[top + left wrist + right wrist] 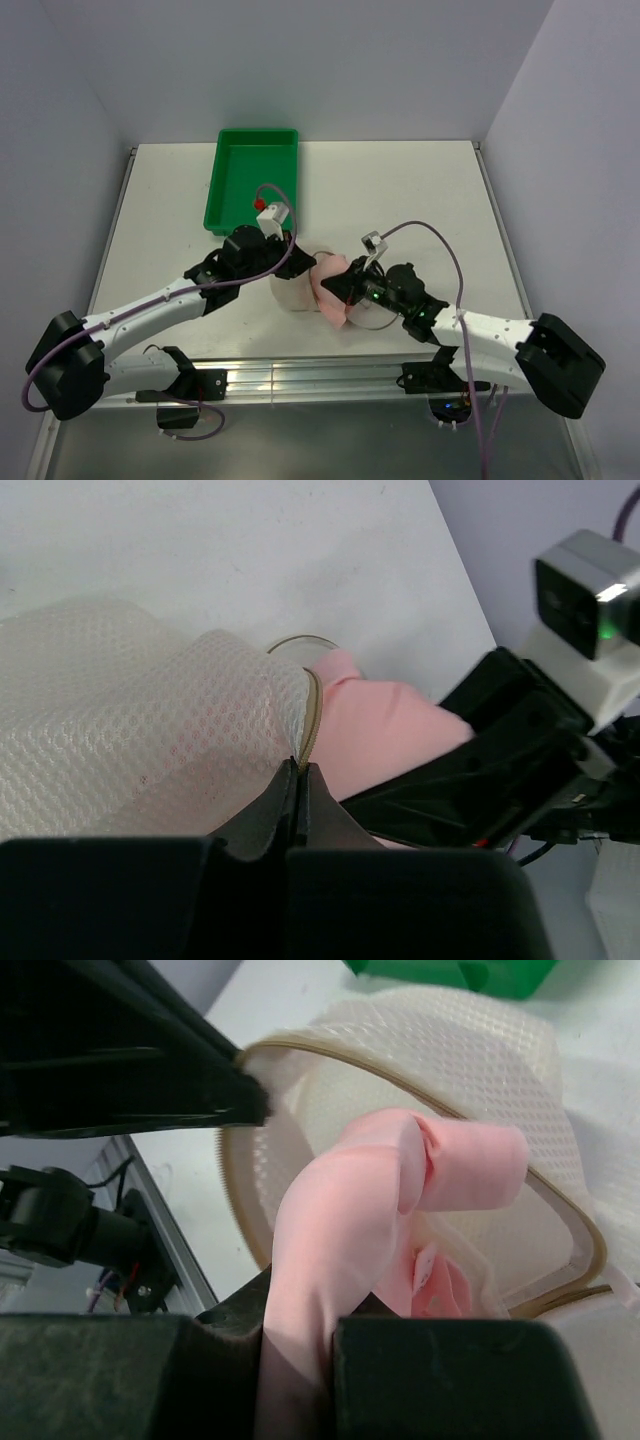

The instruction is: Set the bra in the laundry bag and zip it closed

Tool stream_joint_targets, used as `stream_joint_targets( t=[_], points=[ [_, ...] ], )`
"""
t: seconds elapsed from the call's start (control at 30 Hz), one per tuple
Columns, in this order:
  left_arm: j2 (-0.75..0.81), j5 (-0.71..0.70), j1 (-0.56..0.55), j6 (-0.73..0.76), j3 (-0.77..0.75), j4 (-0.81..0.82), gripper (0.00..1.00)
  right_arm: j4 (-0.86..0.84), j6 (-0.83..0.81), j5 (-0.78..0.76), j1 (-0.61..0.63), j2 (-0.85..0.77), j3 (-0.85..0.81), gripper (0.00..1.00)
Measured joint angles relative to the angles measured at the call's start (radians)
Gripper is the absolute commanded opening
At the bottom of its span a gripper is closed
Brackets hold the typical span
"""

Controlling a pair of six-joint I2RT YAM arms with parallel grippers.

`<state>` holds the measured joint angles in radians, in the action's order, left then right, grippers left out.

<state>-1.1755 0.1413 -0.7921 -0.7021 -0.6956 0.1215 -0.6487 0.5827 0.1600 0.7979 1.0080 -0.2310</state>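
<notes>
The laundry bag (288, 292) lies near the table's front, a white mesh pouch with its zipper rim gaping open. My left gripper (296, 270) is shut on that rim (312, 712), pinching the mesh edge between its fingertips (300, 770). The pale pink bra (330, 290) is bunched up at the bag's mouth. My right gripper (340, 286) is shut on a fold of the bra (350, 1210), and the garment's far end reaches into the open bag (420, 1050). The left arm's black finger (150, 1070) holds the rim at the upper left of the right wrist view.
A green plastic tray (252, 180) stands at the back of the table, just beyond the left arm, and its corner (470, 972) shows in the right wrist view. The two arms meet close together over the bag. The metal rail (300, 378) runs along the near edge.
</notes>
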Motion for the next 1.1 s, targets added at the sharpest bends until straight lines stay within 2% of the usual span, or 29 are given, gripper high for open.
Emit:
stream_joint_targets(
  t=[0.2,0.43,0.67,0.8,0.97,1.1],
  points=[
    [0.0,0.011,-0.01,0.0,0.0,0.016,0.0,-0.05,0.005,0.018,0.0,0.167,-0.058,0.0],
    [-0.006,0.048,-0.011,-0.014,0.022,0.087,0.0,-0.13,0.039,0.034,0.0,0.272,-0.111,0.0],
    [-0.006,0.062,-0.024,-0.067,0.097,0.163,0.0,-0.177,0.191,-0.109,0.006,0.319,-0.122,0.0],
    [-0.004,0.064,-0.032,-0.108,0.141,0.211,0.0,-0.181,0.254,-0.219,0.03,0.252,-0.093,0.0],
    [-0.005,0.045,-0.105,-0.152,0.145,0.296,0.0,0.032,0.253,-0.375,0.068,-0.034,-0.079,0.0],
    [-0.019,0.037,-0.198,-0.188,0.14,0.377,0.0,0.176,0.251,-0.459,0.077,-0.125,-0.122,0.0]
  ],
)
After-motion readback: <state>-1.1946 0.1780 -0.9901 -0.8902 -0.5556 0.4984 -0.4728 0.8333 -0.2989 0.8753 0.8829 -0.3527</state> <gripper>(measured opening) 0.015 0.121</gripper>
